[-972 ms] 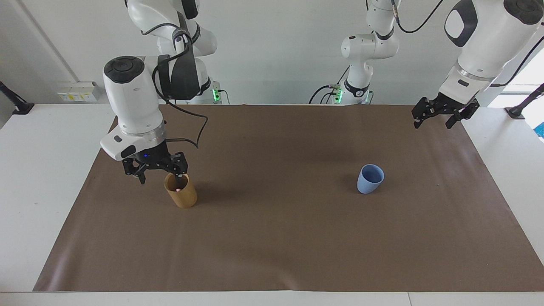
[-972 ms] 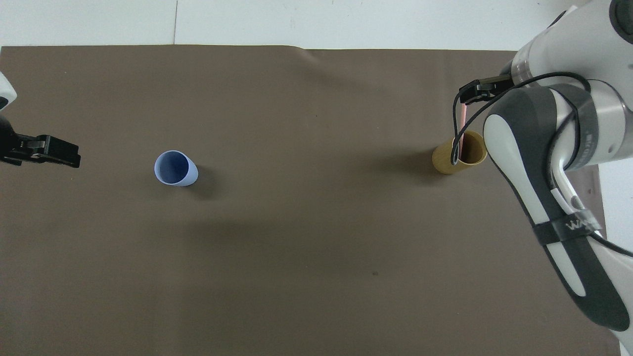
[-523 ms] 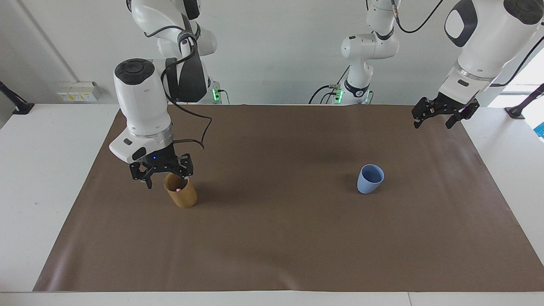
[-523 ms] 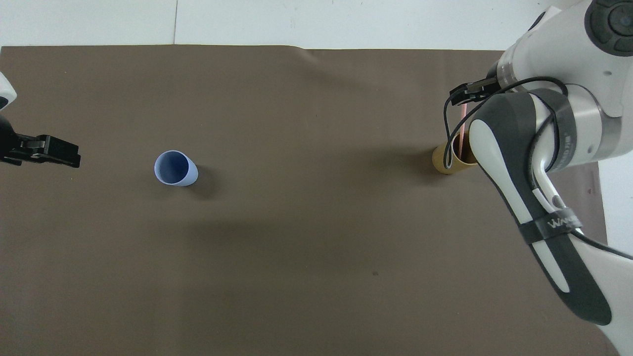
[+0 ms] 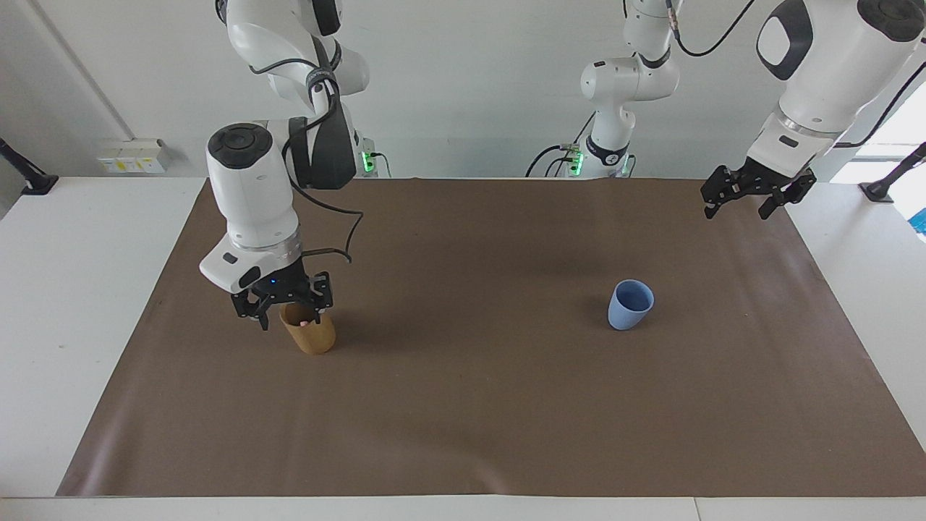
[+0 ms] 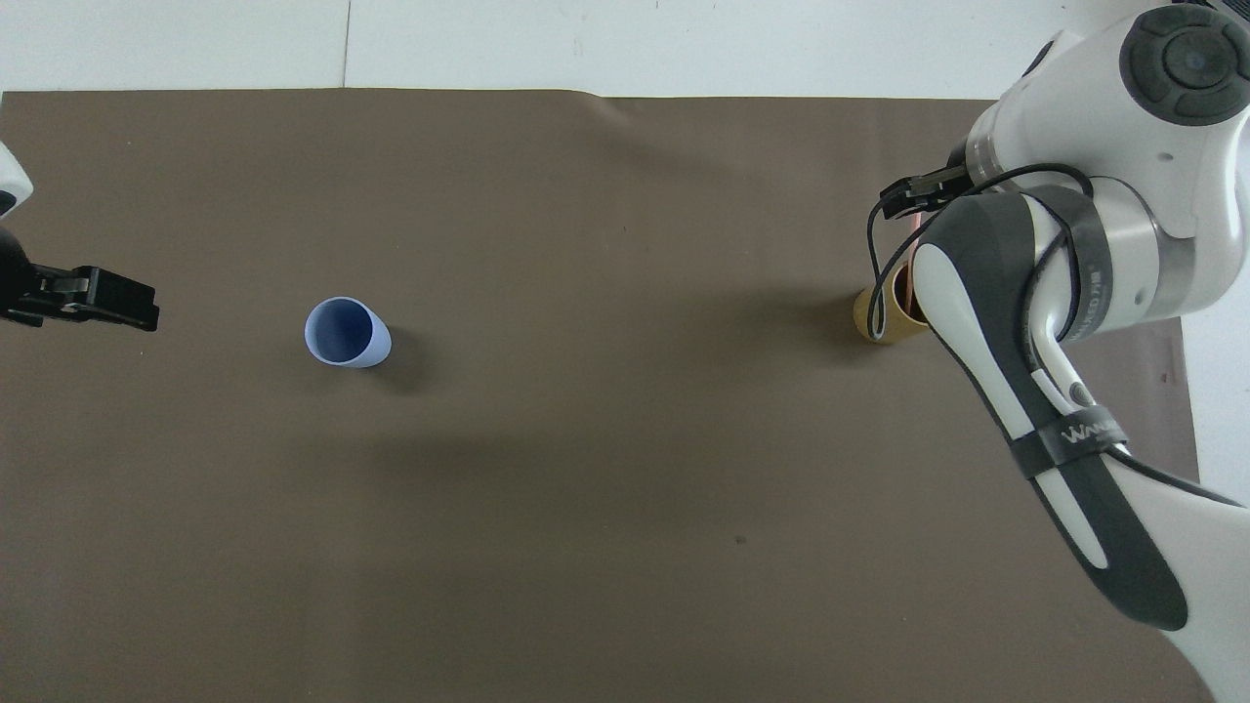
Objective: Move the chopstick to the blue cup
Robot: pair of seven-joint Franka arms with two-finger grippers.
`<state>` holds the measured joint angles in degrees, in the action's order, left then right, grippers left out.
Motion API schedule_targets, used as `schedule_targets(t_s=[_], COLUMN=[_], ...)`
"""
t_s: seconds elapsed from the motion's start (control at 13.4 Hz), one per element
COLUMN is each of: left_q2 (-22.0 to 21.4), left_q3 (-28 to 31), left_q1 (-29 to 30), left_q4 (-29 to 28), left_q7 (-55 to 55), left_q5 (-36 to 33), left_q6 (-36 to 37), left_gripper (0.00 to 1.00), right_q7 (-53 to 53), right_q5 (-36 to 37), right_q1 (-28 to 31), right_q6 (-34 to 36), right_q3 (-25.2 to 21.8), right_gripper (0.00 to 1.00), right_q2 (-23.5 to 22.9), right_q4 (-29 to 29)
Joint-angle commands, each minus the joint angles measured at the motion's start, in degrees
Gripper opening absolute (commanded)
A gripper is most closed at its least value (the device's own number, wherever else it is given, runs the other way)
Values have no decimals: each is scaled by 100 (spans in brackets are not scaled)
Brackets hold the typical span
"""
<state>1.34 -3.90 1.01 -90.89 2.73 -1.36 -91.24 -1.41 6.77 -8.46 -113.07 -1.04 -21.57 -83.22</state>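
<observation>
Lower now than a second ago, the right gripper point(image 5: 283, 312) sits over the tan cup point(image 5: 309, 333), its jaws spread around the chopstick point(image 5: 306, 323), which stands inside, not yet gripped or lifted. The blue cup point(image 5: 629, 305) stands empty toward the left arm's end. The left gripper point(image 5: 743, 202) waits there, jaws apart.

Matt brown paper-like mat point(image 5: 470, 405) – smooth matt blue cup point(image 5: 629, 305), matt tan cup point(image 5: 312, 336), glossy white plastic arm shells.
</observation>
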Motion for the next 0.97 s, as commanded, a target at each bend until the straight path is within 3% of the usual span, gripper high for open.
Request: schedule_targets(t_s=[0.0,0.15,0.6,0.75,0.82,0.9], left_q2=[-143,-143,-143,-160,-178,-161], left_q3=[-23,-23,-40,-58,-67,-75], left_q1=[48,48,-30,-39,-48,-5], left_q4=[-122,-122,-122,-174,-209,-236], left_q7=[78,78,69,43,78,96], left_q5=[13,13,22,22,22,22], left_q6=[63,63,62,115,37,-129], left_gripper=[100,100,100,100,100,100], right_q7=[-35,-27,-88,-236,-255,-264], right_q5=[-148,-429,-369,-351,-351,-360], right_q1=[63,125,81,81,72,72], right_q6=[-4,-13,-92,-101,-101,-101], right_q3=[60,60,60,60,60,60], right_gripper=[100,100,100,30,14,7], right_q2=[144,136,144,144,144,144], right_q4=[-186,-186,-195,-204,-204,-204])
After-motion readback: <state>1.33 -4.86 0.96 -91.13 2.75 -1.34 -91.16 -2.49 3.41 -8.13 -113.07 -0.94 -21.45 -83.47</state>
